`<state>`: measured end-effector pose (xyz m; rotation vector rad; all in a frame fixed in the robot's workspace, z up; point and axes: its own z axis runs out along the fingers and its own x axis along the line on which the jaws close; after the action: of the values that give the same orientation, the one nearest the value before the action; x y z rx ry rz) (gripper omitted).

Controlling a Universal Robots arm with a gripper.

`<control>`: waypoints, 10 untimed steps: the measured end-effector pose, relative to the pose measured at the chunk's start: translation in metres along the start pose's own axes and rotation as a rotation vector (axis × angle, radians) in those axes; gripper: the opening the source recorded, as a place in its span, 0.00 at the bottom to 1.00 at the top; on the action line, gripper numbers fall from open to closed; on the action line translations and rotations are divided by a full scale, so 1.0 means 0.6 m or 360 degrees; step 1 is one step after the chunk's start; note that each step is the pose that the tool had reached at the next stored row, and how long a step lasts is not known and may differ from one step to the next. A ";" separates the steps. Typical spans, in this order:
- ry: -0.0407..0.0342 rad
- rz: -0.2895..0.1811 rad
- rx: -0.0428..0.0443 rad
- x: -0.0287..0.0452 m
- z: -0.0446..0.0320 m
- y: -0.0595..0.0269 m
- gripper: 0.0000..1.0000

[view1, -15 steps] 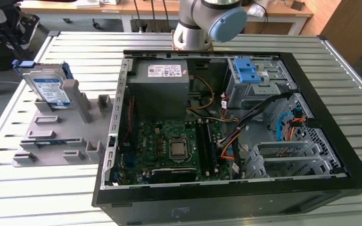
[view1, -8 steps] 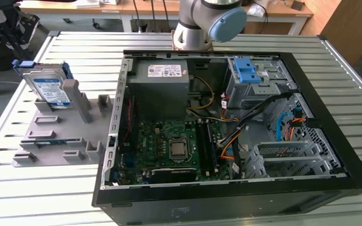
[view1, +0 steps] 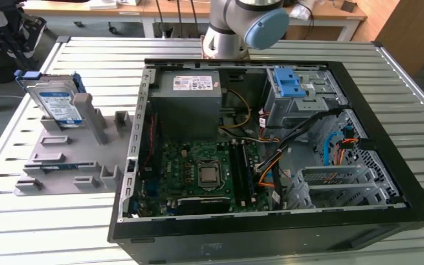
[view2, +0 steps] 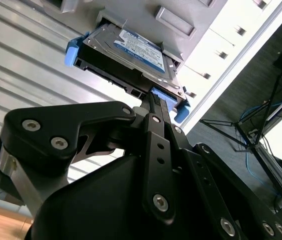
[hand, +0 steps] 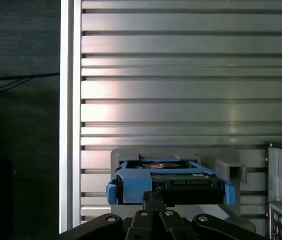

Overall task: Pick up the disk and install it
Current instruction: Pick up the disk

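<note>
The disk [view1: 56, 105] is a silver drive with a white-and-blue label in a blue carrier frame. It stands tilted in a slot at the far end of the grey holder [view1: 64, 160], at the exterior view's left. Both wrist views look down past my gripper [view2: 153, 100] [hand: 153, 196] at the disk [view2: 136, 47] [hand: 168, 182]. The black fingers are shut together with nothing between them. They point at the disk's connector edge and stay apart from it.
The open computer case [view1: 134, 138] lies on the slatted metal table [view1: 42, 221]. It holds a grey power-supply box [view1: 190, 99], the motherboard [view1: 197, 171] and a drive bay with a blue latch [view1: 289, 83]. The arm's base [view1: 234, 27] stands behind the case.
</note>
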<state>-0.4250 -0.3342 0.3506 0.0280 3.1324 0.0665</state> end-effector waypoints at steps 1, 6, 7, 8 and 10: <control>0.0001 -0.0011 0.0000 0.000 0.000 0.000 0.11; 0.0004 -0.0094 0.0005 0.000 0.000 0.000 0.11; 0.0005 -0.0109 0.0006 0.000 0.000 0.000 0.11; 0.0005 -0.0122 0.0007 0.000 0.000 0.000 0.11; 0.0006 -0.0152 0.0007 0.000 0.000 -0.001 0.11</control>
<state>-0.4253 -0.3345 0.3504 -0.1219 3.1324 0.0589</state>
